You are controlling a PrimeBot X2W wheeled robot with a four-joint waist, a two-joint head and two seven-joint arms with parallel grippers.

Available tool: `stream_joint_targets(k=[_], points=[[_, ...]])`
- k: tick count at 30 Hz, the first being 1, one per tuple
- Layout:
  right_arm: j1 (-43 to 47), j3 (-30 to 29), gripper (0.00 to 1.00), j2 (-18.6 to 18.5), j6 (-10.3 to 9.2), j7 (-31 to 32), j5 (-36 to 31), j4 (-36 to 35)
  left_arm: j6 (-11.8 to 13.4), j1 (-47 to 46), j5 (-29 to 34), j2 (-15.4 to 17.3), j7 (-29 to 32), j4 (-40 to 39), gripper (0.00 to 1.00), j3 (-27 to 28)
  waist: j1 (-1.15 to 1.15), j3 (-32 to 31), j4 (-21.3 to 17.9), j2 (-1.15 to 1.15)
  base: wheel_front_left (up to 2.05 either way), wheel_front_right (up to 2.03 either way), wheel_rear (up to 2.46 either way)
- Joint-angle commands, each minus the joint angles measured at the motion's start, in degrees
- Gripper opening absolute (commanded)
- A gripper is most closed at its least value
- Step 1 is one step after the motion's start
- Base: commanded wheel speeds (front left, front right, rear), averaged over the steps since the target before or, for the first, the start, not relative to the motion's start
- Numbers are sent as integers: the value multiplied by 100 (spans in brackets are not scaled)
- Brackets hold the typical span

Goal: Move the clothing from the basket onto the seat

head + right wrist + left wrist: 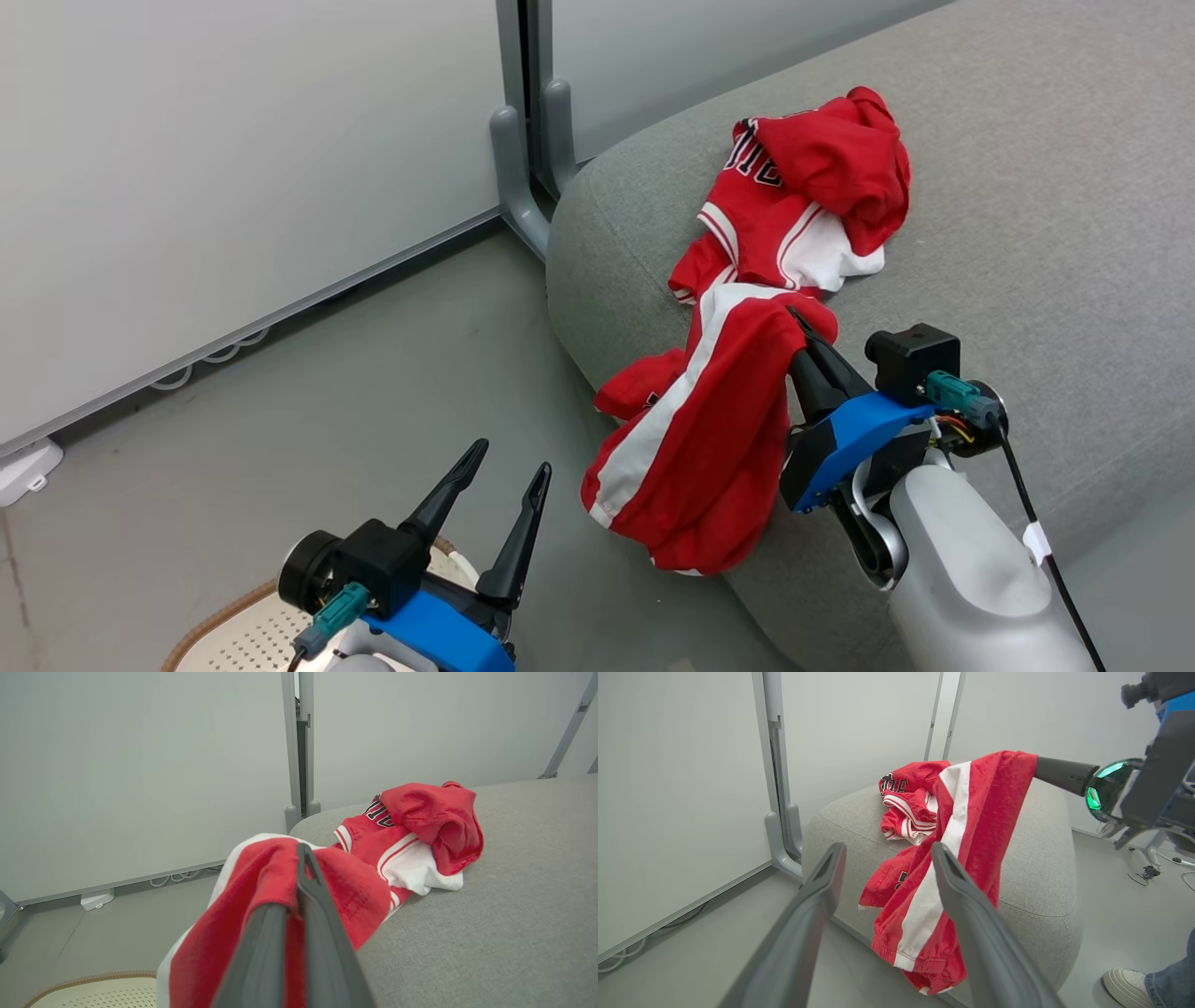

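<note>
At the far left, the left gripper (513, 457) stood with its two fingers spread wide and nothing between them. It hung just above the brown rim of the basket (213, 613), well apart from any cloth. To its right hung the red shorts (691, 439) with the white side stripe. They were pinched at their upper end, and their long axis ran down and leftward from that pinch. Most of their length trailed over the rounded front edge of the seat (1027, 233) toward the floor (373, 373) rather than resting on top. The right gripper (805, 341) was clamped tight on that upper end, its fingertips buried in the fabric, so this arm was plainly the one in charge of the garment. Up and slightly right of the pinch, a red and white jersey (803, 196) lay crumpled on the flat top of the seat, just beside the top of the shorts. The open cushion lay beyond and to the right of the closed fingers. Judging from this, the shorts would likely slide off the edge if let go here. The carry probably needed to run further inward over the cushion before release.
</note>
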Motion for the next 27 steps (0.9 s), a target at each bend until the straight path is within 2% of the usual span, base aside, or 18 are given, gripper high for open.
stream_joint_targets(k=[1,16,22,27], points=[[29,0,0,26,-6,-28,12,-7,-22,14,-9,39,-19,15,100,15,0,-6,-49,0,0,0,0],[-59,-309,0,25,-5,-48,69,-69,-22,-100,11,76,-19,8,100,-10,0,147,92,0,0,0,0],[-443,-968,0,-77,-5,301,-98,-194,-22,-215,88,148,-19,-72,100,55,0,432,146,0,0,0,0],[-1059,-1528,0,-442,-6,707,-329,-556,-22,-433,175,255,-19,-182,100,0,0,873,215,0,0,0,0]])
